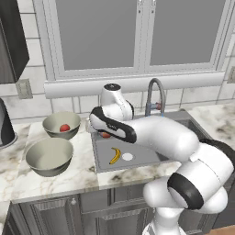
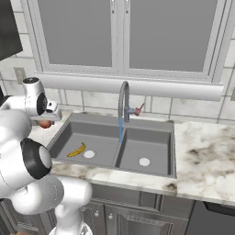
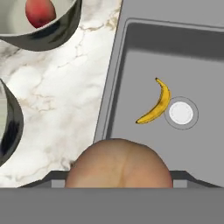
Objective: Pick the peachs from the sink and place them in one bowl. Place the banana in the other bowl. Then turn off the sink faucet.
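2 peaches (image 3: pixel 118 164), 2 bowls (image 1: pixel 61 124), 1 banana (image 3: pixel 155 105).

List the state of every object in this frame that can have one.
Red-orange peach in the gripper: held, lifted above the sink edge.
Second red-orange peach: resting in the farther glossy grey-beige bowl.
Nearer grey-beige bowl: empty.
Curved yellow banana: lying in the dark grey sink's left basin.
Grey gooseneck faucet: running.

The white arm rises from its base, bends at a dark-jointed elbow and reaches left across itself, the wrist turned downward. Its claw (image 3: pixel 117 175) points down, jaws closed round a peach (image 3: pixel 118 164) held between them.
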